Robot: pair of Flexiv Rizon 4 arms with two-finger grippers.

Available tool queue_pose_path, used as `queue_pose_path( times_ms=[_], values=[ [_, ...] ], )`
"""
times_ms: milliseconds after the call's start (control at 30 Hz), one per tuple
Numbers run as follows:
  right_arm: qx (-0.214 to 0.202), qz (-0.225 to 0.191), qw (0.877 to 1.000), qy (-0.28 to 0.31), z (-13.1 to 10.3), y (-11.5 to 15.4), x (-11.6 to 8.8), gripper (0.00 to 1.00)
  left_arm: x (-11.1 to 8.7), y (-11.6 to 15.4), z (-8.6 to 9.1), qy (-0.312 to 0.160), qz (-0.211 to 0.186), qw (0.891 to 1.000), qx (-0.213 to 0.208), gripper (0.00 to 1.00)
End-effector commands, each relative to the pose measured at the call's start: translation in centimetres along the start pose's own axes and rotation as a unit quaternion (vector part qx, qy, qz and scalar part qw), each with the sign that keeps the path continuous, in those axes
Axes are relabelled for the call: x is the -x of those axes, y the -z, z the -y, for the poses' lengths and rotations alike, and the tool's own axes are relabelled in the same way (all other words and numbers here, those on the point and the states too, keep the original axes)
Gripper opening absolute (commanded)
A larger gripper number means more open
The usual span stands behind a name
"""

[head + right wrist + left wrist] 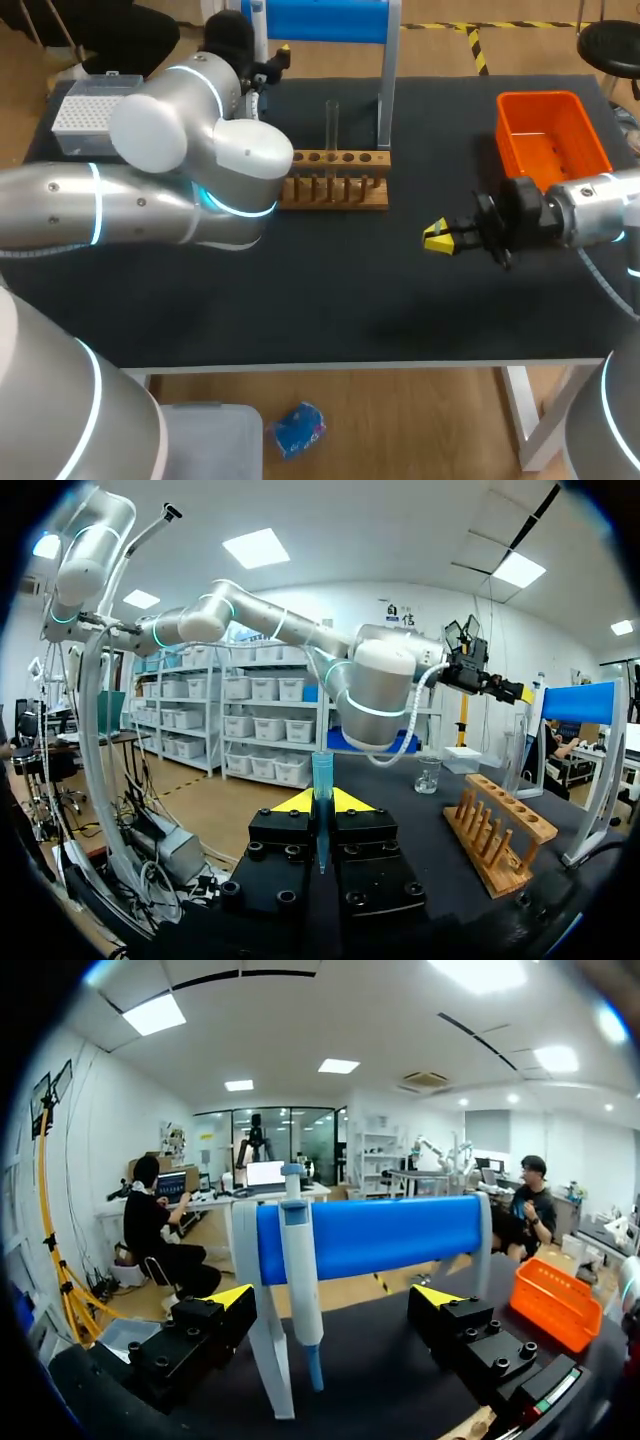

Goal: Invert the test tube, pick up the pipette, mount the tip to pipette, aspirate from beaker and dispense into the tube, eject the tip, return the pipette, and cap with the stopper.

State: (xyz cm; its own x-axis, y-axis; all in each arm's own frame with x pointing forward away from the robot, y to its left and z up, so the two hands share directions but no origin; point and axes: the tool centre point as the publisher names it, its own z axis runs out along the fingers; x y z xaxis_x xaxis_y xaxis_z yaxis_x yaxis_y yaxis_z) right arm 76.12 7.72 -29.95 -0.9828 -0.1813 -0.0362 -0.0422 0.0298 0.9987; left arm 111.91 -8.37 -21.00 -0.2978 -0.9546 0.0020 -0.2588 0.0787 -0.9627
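inside the right tool stands a blue tip.

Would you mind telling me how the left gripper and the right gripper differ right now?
The left gripper is open, fingers spread either side of the pipette hanging on the blue stand; the right gripper is shut on a blue pipette tip. The left gripper is at the back of the table; the right gripper hangs over its middle, near the orange bin. Both are yellow-tipped.
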Motion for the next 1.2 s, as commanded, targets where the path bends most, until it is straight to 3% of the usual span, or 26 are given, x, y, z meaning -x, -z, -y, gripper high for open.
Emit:
queue_pose_path(
  times_ms=[33,733,767,800,833,900,967,1200],
  values=[
    [0.0,-0.001,1.0,0.0,0.0,0.0,0.0,0.0,-0.2,-2.3,-0.4,0.002,0.021,1.0,-0.008,1.0],
    [0.0,-0.001,1.0,0.0,0.0,0.0,0.0,0.0,0.2,-3.4,-0.2,0.003,0.029,1.0,-0.01,1.0],
    [0.0,-0.001,1.0,0.0,0.0,0.0,0.0,0.0,0.3,-3.5,-0.2,0.004,0.029,1.0,-0.009,0.87],
    [0.0,-0.001,1.0,0.0,0.0,0.0,0.0,0.0,0.3,-3.7,-0.2,0.004,0.029,1.0,-0.009,0.64],
    [0.0,-0.001,1.0,0.0,0.0,0.0,0.0,0.0,0.4,-3.8,-0.2,0.005,0.03,1.0,-0.008,0.61],
    [0.0,-0.001,1.0,0.0,0.0,0.0,0.0,0.0,0.6,-4.1,-0.2,0.006,0.031,0.999,-0.007,0.46],
    [0.0,-0.001,1.0,0.0,0.0,0.0,0.0,0.0,0.8,-4.3,-0.1,0.005,0.032,0.999,-0.007,0.43],
    [0.0,-0.001,1.0,0.0,0.0,0.0,0.0,0.0,1.3,-5.0,0.2,0.0,0.037,0.999,-0.006,0.45]
  ],
)
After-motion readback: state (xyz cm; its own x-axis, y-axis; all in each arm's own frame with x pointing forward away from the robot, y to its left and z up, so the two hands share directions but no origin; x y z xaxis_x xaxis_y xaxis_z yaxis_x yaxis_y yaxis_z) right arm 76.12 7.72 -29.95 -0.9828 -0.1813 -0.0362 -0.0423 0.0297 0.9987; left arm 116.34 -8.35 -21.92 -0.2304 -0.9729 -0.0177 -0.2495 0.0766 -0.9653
